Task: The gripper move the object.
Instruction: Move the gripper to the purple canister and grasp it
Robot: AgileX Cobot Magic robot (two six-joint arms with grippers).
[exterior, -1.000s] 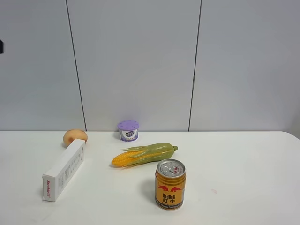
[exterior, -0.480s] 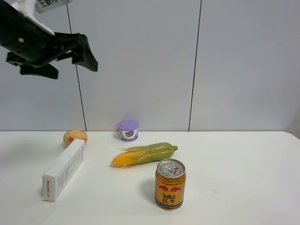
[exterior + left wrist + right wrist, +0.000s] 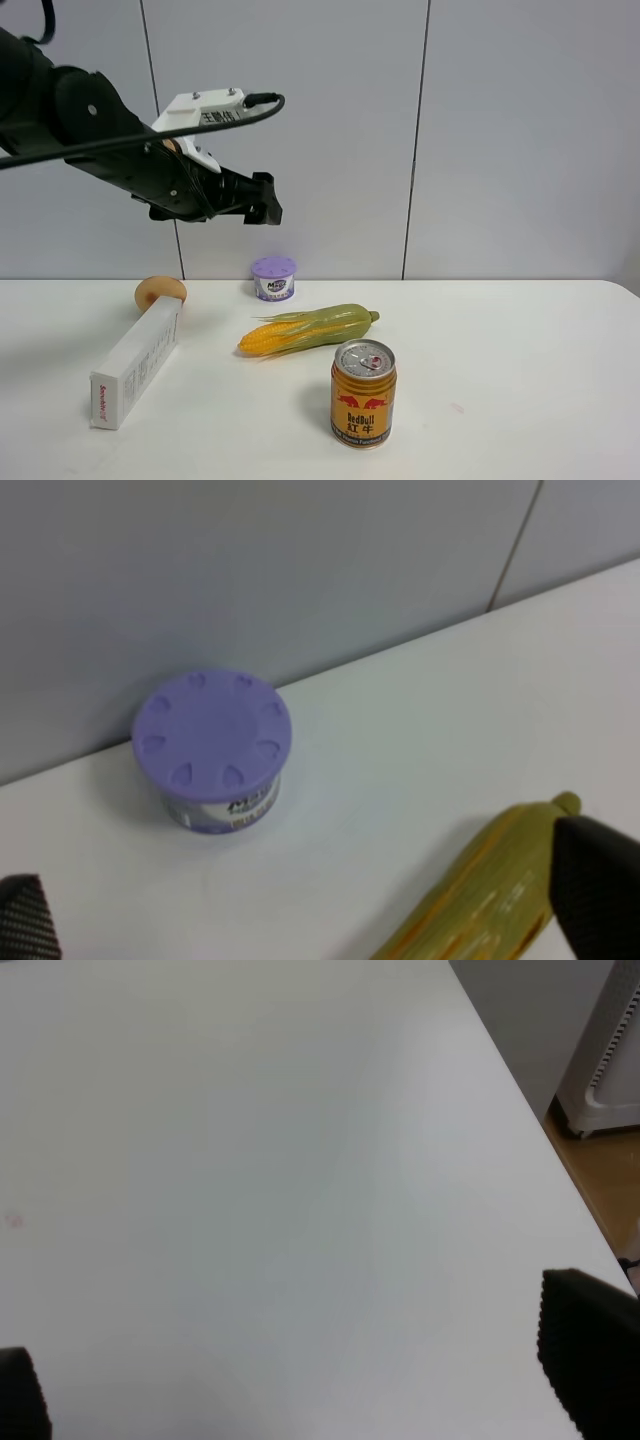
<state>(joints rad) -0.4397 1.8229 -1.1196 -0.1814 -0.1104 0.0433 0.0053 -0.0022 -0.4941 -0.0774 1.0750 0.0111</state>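
The object, a small round tub with a lavender dotted lid [image 3: 274, 278], stands at the back of the white table by the wall. It also shows in the left wrist view [image 3: 212, 748], upright and untouched. My left gripper [image 3: 262, 203] is a black claw with a white bracket. It hangs in the air above the tub, slightly to its left, well clear of it. In the left wrist view the left gripper [image 3: 310, 915] has its jaws wide apart and empty. My right gripper [image 3: 305, 1380] is open and empty over bare table; it is out of the exterior view.
A corn cob [image 3: 308, 330] lies in front of the tub and shows in the left wrist view [image 3: 480, 905]. A gold Red Bull can [image 3: 364, 392] stands nearer the front. A white carton [image 3: 137, 362] and an orange round fruit [image 3: 160, 291] sit left. The table's right edge [image 3: 530, 1110] drops to the floor.
The left arm came into view from the upper left and has moved right and down toward the spot above the tub. Nothing on the table has moved.
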